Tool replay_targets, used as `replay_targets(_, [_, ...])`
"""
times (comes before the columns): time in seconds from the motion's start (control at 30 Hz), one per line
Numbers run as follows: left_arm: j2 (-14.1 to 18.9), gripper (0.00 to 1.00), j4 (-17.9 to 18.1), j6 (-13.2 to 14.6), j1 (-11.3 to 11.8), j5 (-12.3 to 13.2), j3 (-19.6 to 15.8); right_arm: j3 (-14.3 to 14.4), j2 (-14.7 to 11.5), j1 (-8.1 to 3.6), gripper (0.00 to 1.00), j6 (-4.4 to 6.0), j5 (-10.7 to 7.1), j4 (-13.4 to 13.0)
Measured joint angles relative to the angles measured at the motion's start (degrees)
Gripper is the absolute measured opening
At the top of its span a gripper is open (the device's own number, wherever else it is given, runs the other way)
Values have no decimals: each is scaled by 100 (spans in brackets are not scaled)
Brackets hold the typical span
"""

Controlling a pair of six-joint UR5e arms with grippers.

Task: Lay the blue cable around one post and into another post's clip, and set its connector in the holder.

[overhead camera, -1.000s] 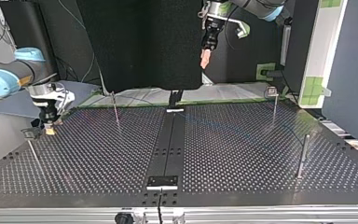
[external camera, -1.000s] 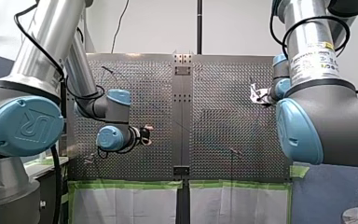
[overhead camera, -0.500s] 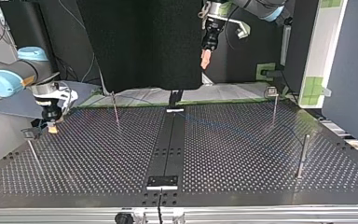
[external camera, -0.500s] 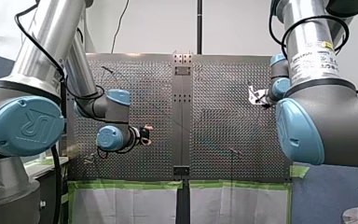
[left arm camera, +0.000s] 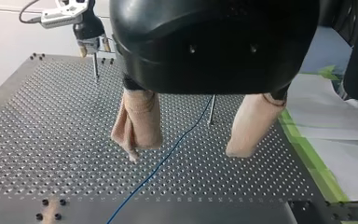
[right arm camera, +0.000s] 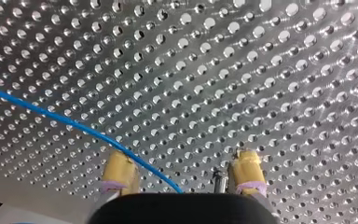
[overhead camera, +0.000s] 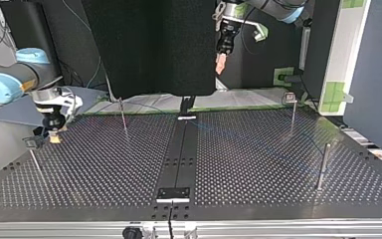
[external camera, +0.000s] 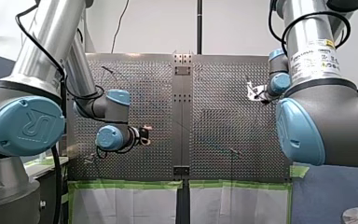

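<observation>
Blue cable (right arm camera: pixel 74 122), a single strand on the perforated table (overhead camera: pixel 104 169). In the right wrist view we trace it across the holes and in between the two yellow pads (right arm camera: pixel 119 170) of our right gripper (right arm camera: pixel 182 156), nearer one pad than the other. The jaws stand apart and clamp nothing. The plate's edge shows close beside the pad that the cable passes. In the top view this gripper sits low over the table near its edge at the view's left, just beside the clip post (overhead camera: pixel 31 142).

Our left gripper (left arm camera: pixel 185 155) hangs well above the table, and its two beige pads (left arm camera: pixel 140 121) are spread wide and hold nothing. In the left wrist view the cable lies on the table beneath them, running from beside a post (left arm camera: pixel 210 109) towards the plate's edge under the gripper.

In the top view we count four posts: the clip post, a thin post (overhead camera: pixel 124 117), a capped post (overhead camera: pixel 289 97) and a stout post (overhead camera: pixel 323 167) near the edge at the view's right. We also count two grippers with two pads each. Broad perforated ground lies between the posts on both sides of the dark central strip (overhead camera: pixel 181 149)
</observation>
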Motion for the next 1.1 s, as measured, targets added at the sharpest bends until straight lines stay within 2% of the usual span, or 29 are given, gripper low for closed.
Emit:
replay_targets(0.4, [0,100,-50,-5,30,0,-1,125,-19,174,100,-50,178,61])
replay_targets(0.5, [0,100,-51,-37,33,0,-1,176,-20,282,100,-66,203,47])
replay_targets(0.73, [0,100,-52,-187,42,-13,0,280,-21,682,100,-66,225,-65])
replay_targets(0.8, [0,100,-55,-227,42,-10,0,340,-21,789,100,-29,223,-139])
replay_targets(0.9, [0,100,-71,-284,42,-9,-1,463,-21,948,100,79,216,-275])
replay_targets(1.1, [0,100,-97,-497,42,-12,0,782,-20,1277,100,390,215,-597])
